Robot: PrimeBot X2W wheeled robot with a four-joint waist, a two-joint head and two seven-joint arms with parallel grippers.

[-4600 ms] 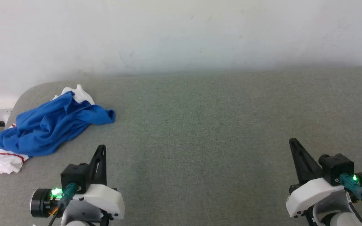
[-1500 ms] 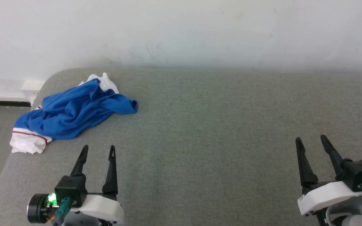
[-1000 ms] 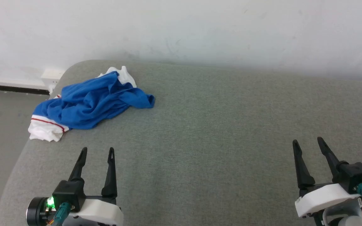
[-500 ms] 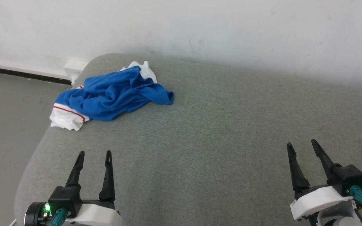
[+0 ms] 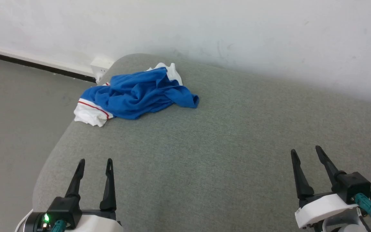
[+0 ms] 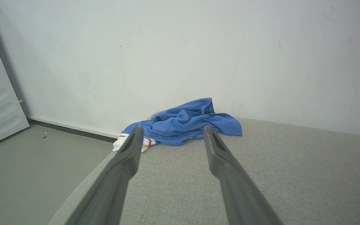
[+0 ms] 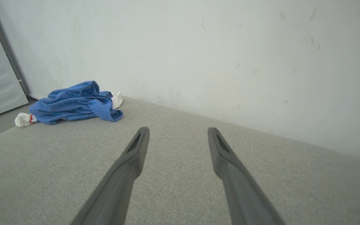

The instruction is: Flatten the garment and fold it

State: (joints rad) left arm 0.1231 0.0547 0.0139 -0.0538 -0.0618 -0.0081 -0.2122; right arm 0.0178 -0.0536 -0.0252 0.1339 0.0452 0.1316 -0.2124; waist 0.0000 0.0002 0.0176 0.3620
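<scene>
Blue-and-white T-shirt (image 5: 137, 95) lies crumpled at the far left corner of the grey upholstered surface (image 5: 204, 145); left gripper (image 5: 95, 160) and right gripper (image 5: 305, 149) spread, empty, well apart from it; flattening and folding judged unstarted

Head high, wrists low; 3 share garment (image 5: 137, 95)

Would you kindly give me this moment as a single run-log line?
garment: crumpled royal-blue T-shirt with white sleeves, far-left corner of grey fabric surface | left tool: open, empty | right tool: open, empty | stage: flattening not begun
</scene>
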